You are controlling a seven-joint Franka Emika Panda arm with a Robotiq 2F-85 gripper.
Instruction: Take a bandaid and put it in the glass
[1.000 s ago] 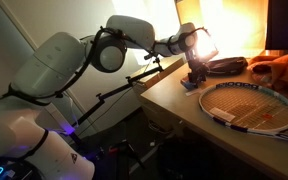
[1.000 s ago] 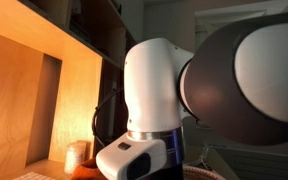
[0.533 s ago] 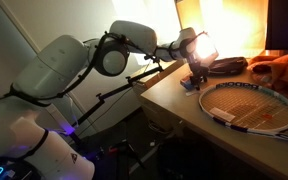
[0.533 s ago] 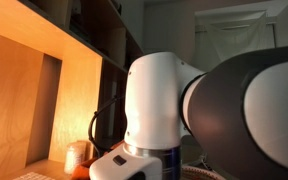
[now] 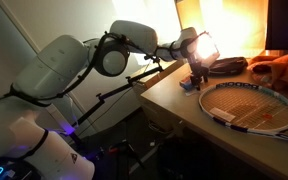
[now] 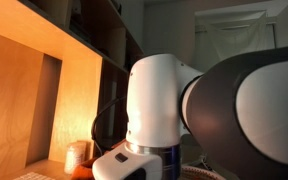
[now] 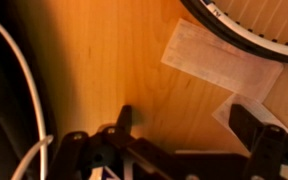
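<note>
In the wrist view a pale bandaid strip (image 7: 222, 58) lies flat on the wooden table, just below the tennis racket's rim. A second pale strip (image 7: 236, 108) lies beside the right finger, partly under it. My gripper (image 7: 187, 115) is open, its dark fingers low over the wood, with nothing between them. In an exterior view the gripper (image 5: 196, 76) hangs over the table's near corner, beside the racket's head. The glass is visible in an exterior view.
A tennis racket (image 5: 252, 106) lies on the wooden table (image 5: 169, 92). A dark flat object (image 5: 226, 66) and an orange cloth (image 5: 281, 70) lie behind it. A white cable (image 7: 24, 80) runs along the left of the wrist view. The robot arm (image 6: 174, 110) fills an exterior view.
The arm shifted slightly a second ago and has held still since. The gripper stays open over the bandaids.
</note>
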